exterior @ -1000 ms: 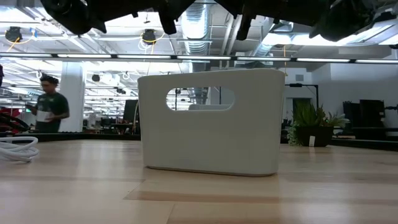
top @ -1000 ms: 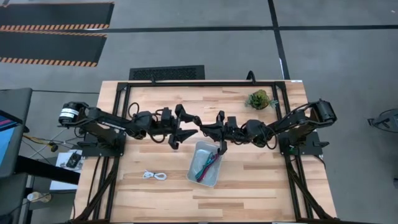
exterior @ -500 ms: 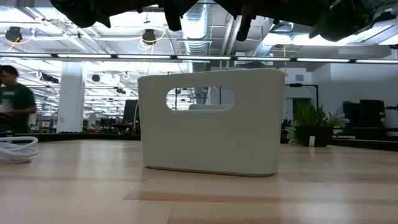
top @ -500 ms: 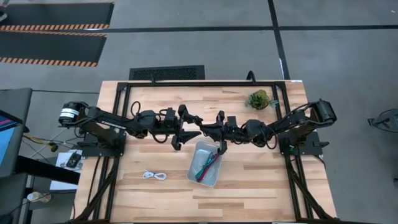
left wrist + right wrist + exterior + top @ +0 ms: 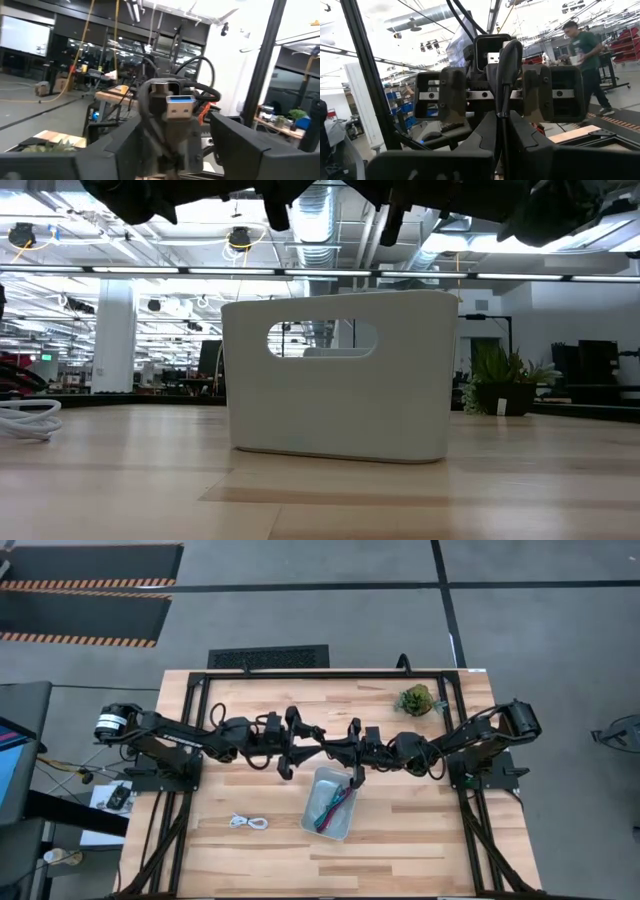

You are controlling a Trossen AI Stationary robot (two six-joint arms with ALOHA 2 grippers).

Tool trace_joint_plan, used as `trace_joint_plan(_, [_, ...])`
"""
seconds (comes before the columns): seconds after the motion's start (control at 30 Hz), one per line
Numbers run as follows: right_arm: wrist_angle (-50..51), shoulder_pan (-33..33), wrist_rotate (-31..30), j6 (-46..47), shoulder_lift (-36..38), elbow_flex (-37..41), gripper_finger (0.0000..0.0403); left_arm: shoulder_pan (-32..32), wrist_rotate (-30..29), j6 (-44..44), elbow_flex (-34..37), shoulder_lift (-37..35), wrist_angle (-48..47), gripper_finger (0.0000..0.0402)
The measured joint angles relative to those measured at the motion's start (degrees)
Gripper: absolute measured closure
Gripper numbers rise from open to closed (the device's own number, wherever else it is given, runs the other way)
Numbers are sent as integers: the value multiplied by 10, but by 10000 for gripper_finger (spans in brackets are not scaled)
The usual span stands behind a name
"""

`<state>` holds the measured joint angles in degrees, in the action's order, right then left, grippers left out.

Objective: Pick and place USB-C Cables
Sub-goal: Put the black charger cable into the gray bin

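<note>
On the near left part of the wooden worktop (image 5: 420, 840) a white cable (image 5: 249, 823) lies coiled by itself, well apart from everything else; from table height its loops show at the left edge.

To its right, near the middle of the worktop, stands a pale bin (image 5: 331, 803) with a cut-out handle in its side. Inside it lie a magenta-red cable (image 5: 334, 809) and a teal-blue cable (image 5: 322, 812), tangled side by side. I cannot make out a black one among them.

Just beyond the bin, both dark arms reach in from the sides and meet above the middle of the worktop. The right claw (image 5: 356, 780) hangs over the far right corner of the bin, its fingers drawn together, with a black USB cable between them. The left claw (image 5: 289, 766) hangs above bare wood just to the far left of the bin, touching nothing; its fingers stand partly apart, and the black cable's USB end is between them. The two wrists face each other closely, each filling the other's camera.

Farther back, near the far right corner of the worktop, sits a small green plant (image 5: 417, 699).

Beyond the worktop, in the room, a person (image 5: 584, 60) in a dark green top is walking.
</note>
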<state>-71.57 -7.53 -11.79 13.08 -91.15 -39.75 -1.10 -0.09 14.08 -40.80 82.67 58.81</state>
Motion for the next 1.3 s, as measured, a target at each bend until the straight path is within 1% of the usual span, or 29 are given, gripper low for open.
trace_joint_plan(0.23, [0, 0, 0, 6, 0, 0, 369, 0, -35, -1, 0, 0, -14, 276])
trace_joint_plan(0.4, [1, 1, -4, 18, 0, 0, 363, 2, -34, -10, 0, -1, -14, 357])
trace_joint_plan(0.43, [3, 2, -4, 19, 0, 0, 359, 2, -32, -10, 0, -1, -14, 364])
trace_joint_plan(0.57, [23, 2, -3, 20, 0, 0, 339, 2, -25, -10, 1, -1, -25, 364])
trace_joint_plan(0.67, [36, 1, -3, 16, 0, 0, 316, 2, -23, -6, 1, -4, -49, 364])
trace_joint_plan(0.83, [78, 1, 0, 1, 26, 0, 258, 2, -23, -8, 1, -28, -100, 364])
trace_joint_plan(0.97, [136, 4, 0, -2, 72, 0, 213, 3, -36, -19, 1, -66, -145, 364])
trace_joint_plan(1.07, [203, 5, -1, -12, 123, 0, 192, 3, -63, -32, 1, -99, -211, 364])
trace_joint_plan(1.13, [257, 5, -10, -12, 162, 0, 186, 3, -85, -31, 0, -121, -270, 364])
trace_joint_plan(1.2, [329, 5, -23, -12, 209, 0, 185, 3, -108, -15, -14, -134, -348, 364])
trace_joint_plan(1.3, [418, 3, -50, -8, 275, 0, 192, -5, -136, 21, -52, -132, -464, 364])
